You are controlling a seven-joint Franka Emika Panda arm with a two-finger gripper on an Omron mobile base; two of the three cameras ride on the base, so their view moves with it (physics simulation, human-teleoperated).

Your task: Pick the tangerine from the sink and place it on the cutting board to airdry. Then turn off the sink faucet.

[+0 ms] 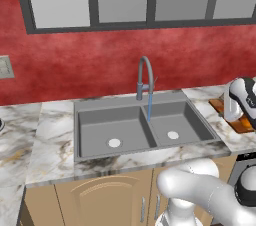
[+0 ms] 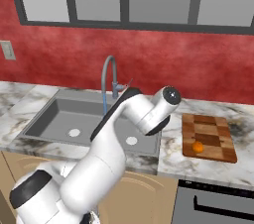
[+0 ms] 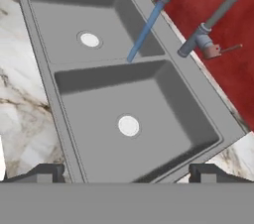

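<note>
The hand point(image 3: 126, 172) is open and holds nothing: in the hand view its two dark fingertips point(image 3: 43, 173) stand far apart at the bottom, with the near rim of the sink point(image 3: 49, 94) between them. It hangs above the sink, looking down into both basins.

Going left to right in the right base view: a pale wall outlet point(image 2: 7, 49) sits on the red wall, then the marble table point(image 2: 15, 104) carries the grey double-basin sink point(image 2: 49, 106), each basin with a white round drain point(image 2: 74, 132). At the back rim rises the sink faucet point(image 2: 108, 77), a grey gooseneck with a thin lever point(image 3: 229, 48) at its base (the lever shows best in the hand view). A blue stream of water point(image 3: 144, 32) falls from the spray head and lands beside the central divider. The white arm point(image 2: 124, 124) crosses in front of the right basin.

Further right, well apart from the sink, the checkered wooden cutting board point(image 2: 211, 131) lies flat on the table. The tangerine point(image 2: 198, 146) rests on the board, near its front left corner. In the left base view the board point(image 1: 235, 120) is mostly hidden behind the arm.
</note>
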